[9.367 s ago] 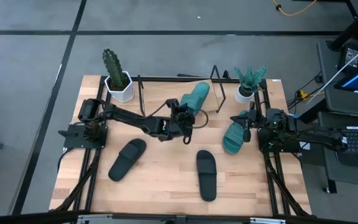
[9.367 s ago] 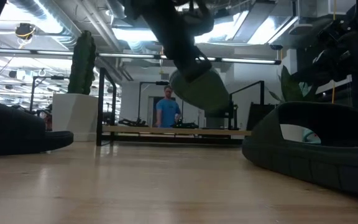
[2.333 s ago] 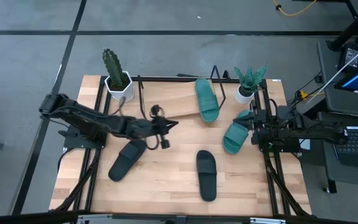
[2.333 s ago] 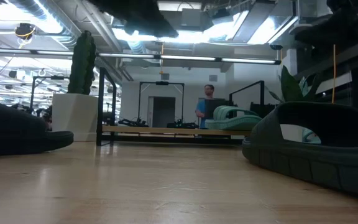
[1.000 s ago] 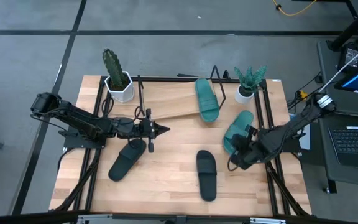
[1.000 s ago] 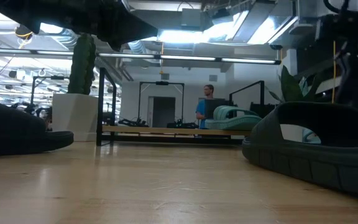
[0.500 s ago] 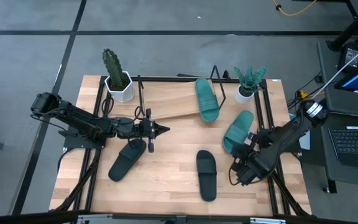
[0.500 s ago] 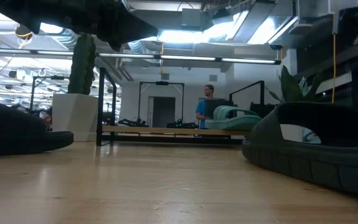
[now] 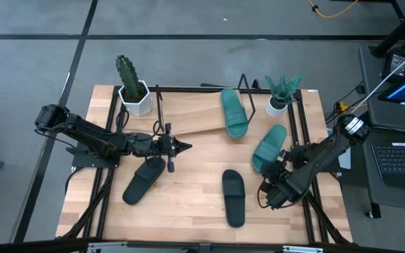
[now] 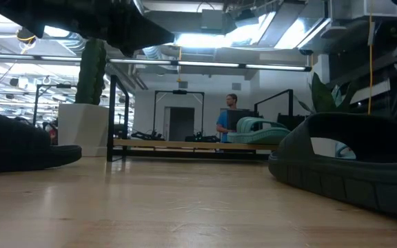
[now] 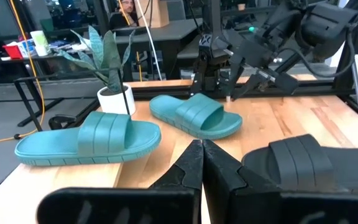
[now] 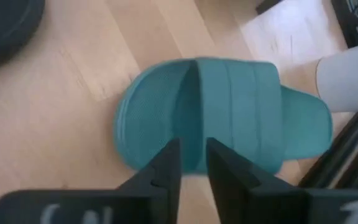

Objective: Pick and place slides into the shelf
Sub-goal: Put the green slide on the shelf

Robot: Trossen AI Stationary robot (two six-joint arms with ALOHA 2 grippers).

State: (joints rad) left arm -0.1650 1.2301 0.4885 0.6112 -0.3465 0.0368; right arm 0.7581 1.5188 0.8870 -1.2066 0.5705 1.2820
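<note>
One teal slide [image 9: 234, 112] lies sole-down on the slanted wood shelf [image 9: 188, 116]. A second teal slide [image 9: 268, 147] lies on the table at the right, and it fills the right wrist view [image 12: 222, 106]. Two black slides lie on the table: one [image 9: 144, 179] at the left, one [image 9: 233, 197] near the middle. My left gripper [image 9: 185, 146] is shut and empty. It hovers just in front of the shelf, above the left black slide. My right gripper [image 9: 269, 193] hangs above the table by the near end of the second teal slide. Its fingers [image 12: 166, 162] stand a narrow gap apart and touch nothing.
A cactus in a white pot [image 9: 133, 95] stands at the shelf's left end, and a leafy plant in a white pot [image 9: 281, 95] at its right end. In the low view a person [image 10: 227, 117] stands in the room behind. Bare tabletop lies between the two black slides.
My right gripper has moved toward the table's near edge, along the teal slide on the table. My left gripper has set the other teal slide down on the shelf.
</note>
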